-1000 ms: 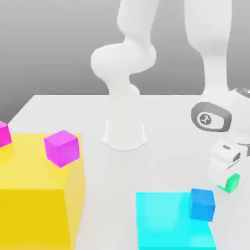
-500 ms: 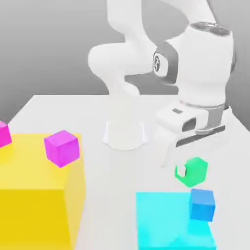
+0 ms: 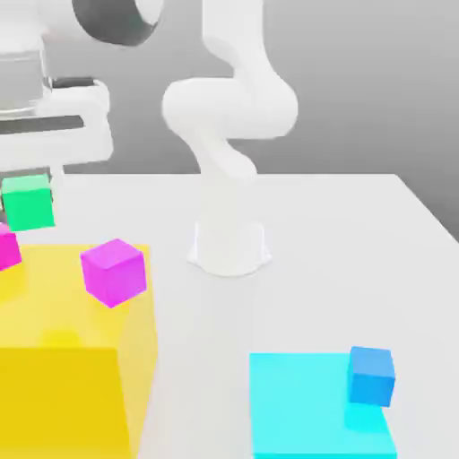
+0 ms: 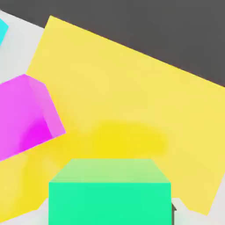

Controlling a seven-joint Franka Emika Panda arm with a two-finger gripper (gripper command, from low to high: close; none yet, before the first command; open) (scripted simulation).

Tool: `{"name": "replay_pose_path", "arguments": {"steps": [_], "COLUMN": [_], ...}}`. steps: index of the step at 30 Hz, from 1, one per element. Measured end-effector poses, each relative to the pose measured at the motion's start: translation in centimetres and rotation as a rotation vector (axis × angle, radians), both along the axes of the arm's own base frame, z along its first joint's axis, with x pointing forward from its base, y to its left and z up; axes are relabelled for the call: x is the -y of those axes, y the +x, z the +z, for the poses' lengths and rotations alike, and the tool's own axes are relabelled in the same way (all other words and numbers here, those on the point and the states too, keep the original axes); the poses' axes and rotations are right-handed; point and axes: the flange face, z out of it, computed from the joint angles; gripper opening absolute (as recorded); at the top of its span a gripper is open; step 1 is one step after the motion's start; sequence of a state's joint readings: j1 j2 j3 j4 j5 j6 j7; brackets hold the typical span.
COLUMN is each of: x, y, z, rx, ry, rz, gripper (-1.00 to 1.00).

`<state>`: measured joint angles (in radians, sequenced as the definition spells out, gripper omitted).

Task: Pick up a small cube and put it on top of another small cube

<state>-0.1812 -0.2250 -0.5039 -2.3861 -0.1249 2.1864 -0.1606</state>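
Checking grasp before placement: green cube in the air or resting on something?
In the air. The green cube hangs under the gripper at the exterior view's left, above the yellow block, not touching it.

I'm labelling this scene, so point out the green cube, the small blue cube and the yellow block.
green cube [image 3: 28,202], exterior view, front face.
small blue cube [image 3: 371,376], exterior view, front face.
yellow block [image 3: 63,309], exterior view, bare top surface.

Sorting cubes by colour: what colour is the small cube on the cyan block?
Blue, clearest in the exterior view.

Bright, even simulator light throws only soft, faint shadows.
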Motion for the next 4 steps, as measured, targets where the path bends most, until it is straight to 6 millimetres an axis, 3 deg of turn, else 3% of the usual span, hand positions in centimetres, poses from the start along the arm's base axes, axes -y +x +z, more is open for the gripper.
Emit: {"name": "replay_pose_path", "arguments": {"steps": [1,4], "x": [0.94,0.93], "y": [-0.63,-0.64], "z": [-0.84,-0.84], "rx": [-0.002,-0.002], "ry": [0.000,0.001], "rz": [-0.007,-0.007], "gripper": [1.00,1.00]}}
